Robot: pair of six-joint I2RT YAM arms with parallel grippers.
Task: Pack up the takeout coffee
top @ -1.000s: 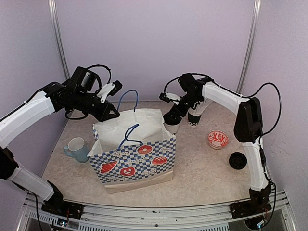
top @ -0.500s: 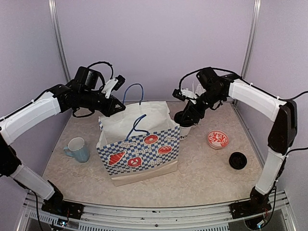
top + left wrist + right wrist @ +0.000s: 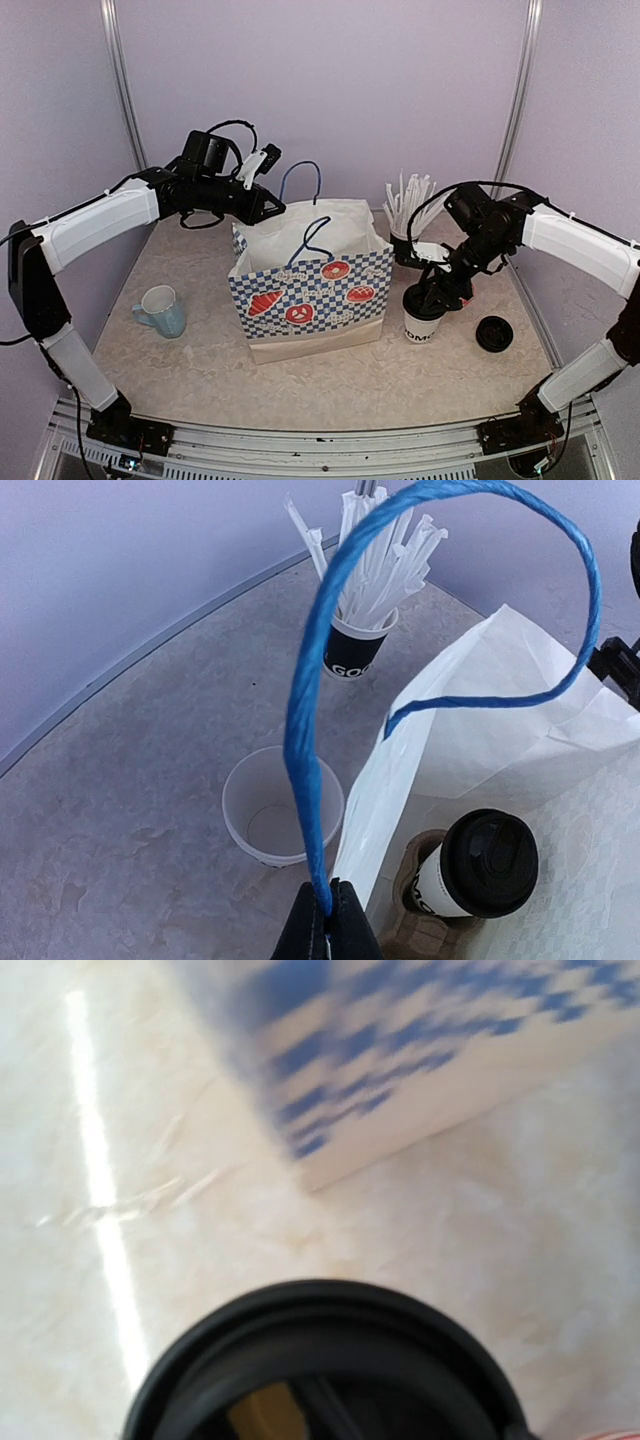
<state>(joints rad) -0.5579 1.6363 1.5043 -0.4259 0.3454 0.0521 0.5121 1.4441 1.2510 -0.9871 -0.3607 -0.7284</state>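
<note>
Our left hand (image 3: 325,922) pinches the blue bag handle (image 3: 304,710); our right hand (image 3: 439,292) clamps a lidded MOOD cup (image 3: 420,328).

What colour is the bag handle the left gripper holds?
Blue; the handle shows best in the left wrist view.

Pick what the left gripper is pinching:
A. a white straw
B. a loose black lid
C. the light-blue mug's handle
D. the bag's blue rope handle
D: in the left wrist view the left gripper has its fingertips shut on the lower end of the blue rope handle, which loops up from the white paper bag.
</note>
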